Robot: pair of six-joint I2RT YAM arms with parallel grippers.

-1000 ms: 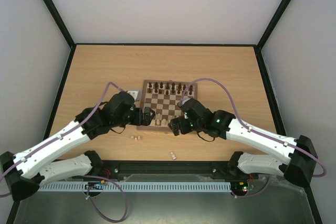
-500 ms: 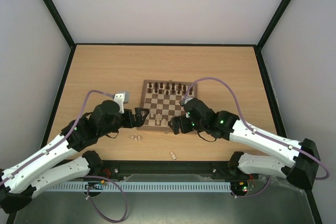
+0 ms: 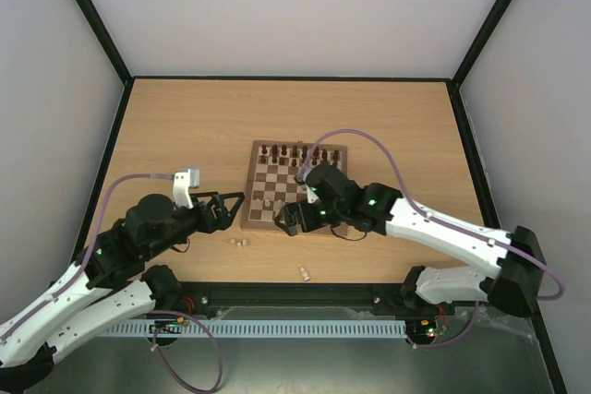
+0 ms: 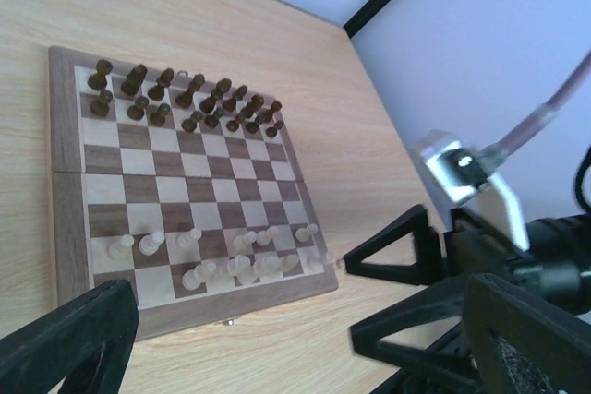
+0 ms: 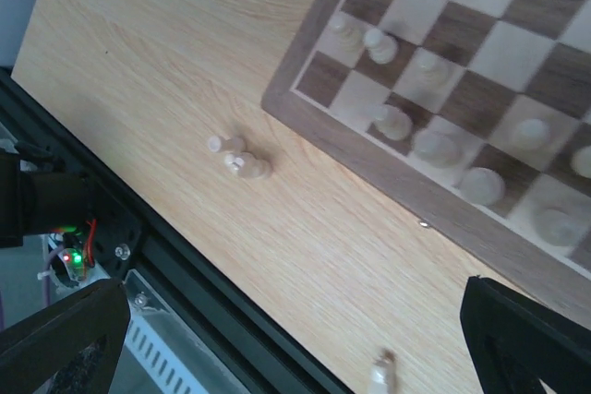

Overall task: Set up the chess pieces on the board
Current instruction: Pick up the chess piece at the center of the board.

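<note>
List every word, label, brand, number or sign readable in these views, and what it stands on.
No readable text in any view.
The square wooden checkered chessboard has a plain border, with no letters or numbers.
The small red-and-green-lit electronics are too blurred to read.

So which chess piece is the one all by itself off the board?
Find the chessboard in the middle of the wooden table. On the wood in front of its near edge sits one pale piece, alone; the other two loose pale pieces huddle together further left.
</note>
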